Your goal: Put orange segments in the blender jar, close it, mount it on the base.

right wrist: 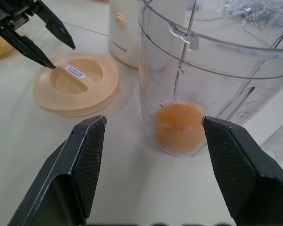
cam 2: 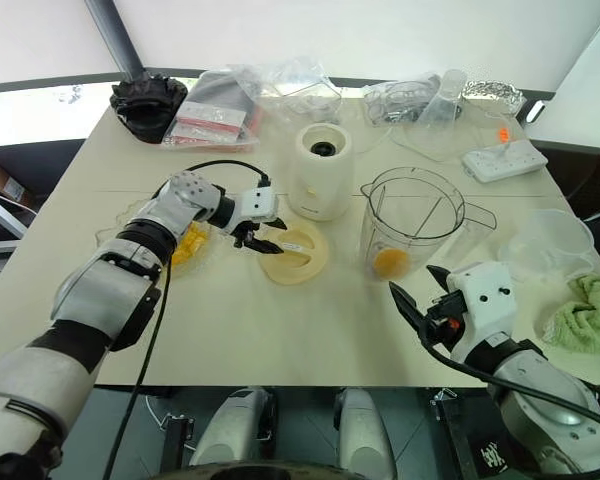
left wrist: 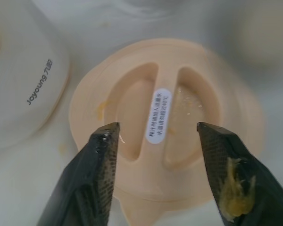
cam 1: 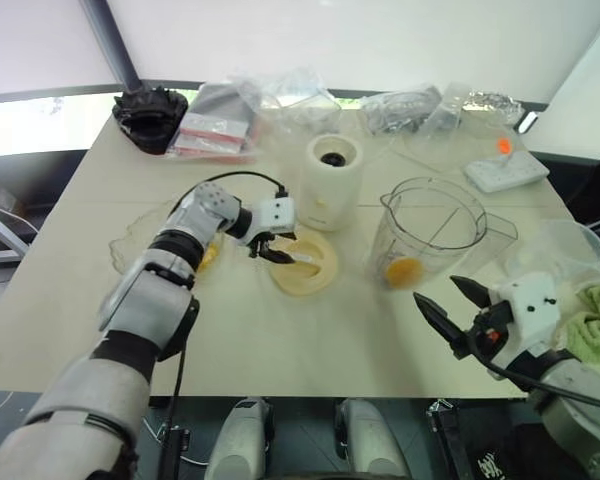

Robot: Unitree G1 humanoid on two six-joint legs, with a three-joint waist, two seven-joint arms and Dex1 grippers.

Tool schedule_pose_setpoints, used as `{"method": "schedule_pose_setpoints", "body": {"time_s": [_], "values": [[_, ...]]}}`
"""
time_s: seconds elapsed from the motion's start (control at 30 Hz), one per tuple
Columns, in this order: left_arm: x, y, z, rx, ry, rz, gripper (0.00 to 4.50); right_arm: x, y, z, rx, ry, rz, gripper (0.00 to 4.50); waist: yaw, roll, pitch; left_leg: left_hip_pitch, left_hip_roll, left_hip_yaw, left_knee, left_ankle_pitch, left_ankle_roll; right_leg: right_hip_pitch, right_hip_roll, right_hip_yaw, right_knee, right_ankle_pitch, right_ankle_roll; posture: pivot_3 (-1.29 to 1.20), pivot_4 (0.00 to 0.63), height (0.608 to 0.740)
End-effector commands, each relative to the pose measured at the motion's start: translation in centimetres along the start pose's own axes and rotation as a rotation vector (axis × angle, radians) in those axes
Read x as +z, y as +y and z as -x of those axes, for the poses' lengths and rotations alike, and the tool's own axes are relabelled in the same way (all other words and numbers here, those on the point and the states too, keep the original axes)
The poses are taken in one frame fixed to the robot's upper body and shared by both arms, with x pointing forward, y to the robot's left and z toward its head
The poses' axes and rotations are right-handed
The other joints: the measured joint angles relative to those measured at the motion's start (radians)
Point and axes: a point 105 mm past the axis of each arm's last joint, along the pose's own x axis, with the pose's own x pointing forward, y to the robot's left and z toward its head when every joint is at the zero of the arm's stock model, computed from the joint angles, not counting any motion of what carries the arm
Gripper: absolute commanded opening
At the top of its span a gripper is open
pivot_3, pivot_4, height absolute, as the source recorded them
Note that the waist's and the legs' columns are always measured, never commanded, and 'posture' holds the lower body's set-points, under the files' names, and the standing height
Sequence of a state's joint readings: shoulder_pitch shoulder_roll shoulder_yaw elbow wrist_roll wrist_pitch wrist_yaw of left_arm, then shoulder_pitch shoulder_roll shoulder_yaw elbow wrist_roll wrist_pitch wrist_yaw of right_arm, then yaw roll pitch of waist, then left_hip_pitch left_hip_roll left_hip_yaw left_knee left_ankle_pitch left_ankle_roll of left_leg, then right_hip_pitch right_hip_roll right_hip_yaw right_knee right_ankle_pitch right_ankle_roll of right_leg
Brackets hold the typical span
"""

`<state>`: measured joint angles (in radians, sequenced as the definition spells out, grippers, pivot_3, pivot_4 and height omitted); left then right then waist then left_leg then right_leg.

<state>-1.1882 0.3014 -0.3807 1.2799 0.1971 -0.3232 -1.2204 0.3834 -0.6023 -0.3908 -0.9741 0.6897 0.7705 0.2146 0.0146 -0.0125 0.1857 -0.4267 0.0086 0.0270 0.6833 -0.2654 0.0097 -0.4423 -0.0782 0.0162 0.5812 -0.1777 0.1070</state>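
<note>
The flat round cream lid [left wrist: 165, 127] lies face up on the worktop [cam 1: 310, 340], between the base [cam 1: 330, 180] and the near edge, and its raised central grip bar, marked by a small white label, runs straight away from the left gripper [left wrist: 158, 136]; the jaws stand apart just above the lid, one finger over each recess either side of the bar, so a short drop and a squeeze looks like what the pick needs; the left arm is plainly the nearer one. The lid is smooth matte plastic with a small tab at its rim; a smear of orange pulp clings to one fingertip [left wrist: 233, 188]. Just beside it stands the blender jar [cam 1: 430, 235], clear, rigid, upright and open-topped, with orange segments [right wrist: 179, 126] glossy at its bottom; more fruit lies in a shallow clear dish [cam 2: 185, 245] under the left forearm. The right gripper [right wrist: 153, 141] hangs level, jaws wide and empty, facing the jar from the near side.
</note>
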Motion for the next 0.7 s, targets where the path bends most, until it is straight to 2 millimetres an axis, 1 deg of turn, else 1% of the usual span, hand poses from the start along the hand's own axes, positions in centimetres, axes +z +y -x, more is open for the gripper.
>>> {"method": "schedule_pose_setpoints", "body": {"time_s": [0.03, 0.37, 0.57, 0.67, 0.7], "values": [[0.8, 0.9, -0.4, 0.045, 0.035, -0.059, 2.67, 1.0, 0.2, 0.6, -0.023, -0.043, 0.028, 3.39, 0.000, 0.000, 0.000, 0.000, 0.000, 0.000, 0.000, 0.000, 0.000, 0.000, 0.000, 0.000, 0.000, 0.000, 0.000, 0.00, 0.150, 0.740], [0.5, 0.8, -2.4, 0.093, 0.096, -0.058, 2.67, 0.9, 0.1, 1.0, -0.055, -0.038, 0.028, 3.39, 0.000, -0.001, 0.000, 0.001, 0.000, 0.000, 0.000, 0.000, 0.000, 0.000, 0.000, 0.000, 0.003, 0.000, 0.001, 0.00, 0.150, 0.740], [-0.6, -0.2, -3.6, 0.067, 0.165, -0.052, 2.67, 0.9, -0.3, 1.2, -0.077, -0.031, 0.037, 3.39, 0.002, -0.002, -0.002, 0.002, 0.000, 0.000, 0.000, 0.000, 0.000, 0.001, 0.000, 0.000, 0.003, 0.000, 0.001, 0.00, 0.150, 0.740], [-1.3, -0.8, -4.0, 0.036, 0.198, -0.035, 1.81, 0.9, -0.5, 1.3, -0.093, -0.029, 0.042, 3.39, 0.001, -0.002, -0.002, 0.006, 0.000, 0.000, 0.001, 0.000, 0.000, 0.006, 0.000, 0.000, 0.002, 0.000, 0.001, 0.00, 0.150, 0.740], [-1.4, -0.9, -4.0, 0.032, 0.203, -0.034, 1.40, 0.9, -0.5, 1.3, -0.095, -0.029, 0.040, 3.39, 0.001, -0.003, -0.002, 0.008, 0.001, 0.000, 0.001, 0.000, 0.000, 0.008, 0.000, 0.000, 0.002, 0.000, 0.001, 0.00, 0.150, 0.740]]}}
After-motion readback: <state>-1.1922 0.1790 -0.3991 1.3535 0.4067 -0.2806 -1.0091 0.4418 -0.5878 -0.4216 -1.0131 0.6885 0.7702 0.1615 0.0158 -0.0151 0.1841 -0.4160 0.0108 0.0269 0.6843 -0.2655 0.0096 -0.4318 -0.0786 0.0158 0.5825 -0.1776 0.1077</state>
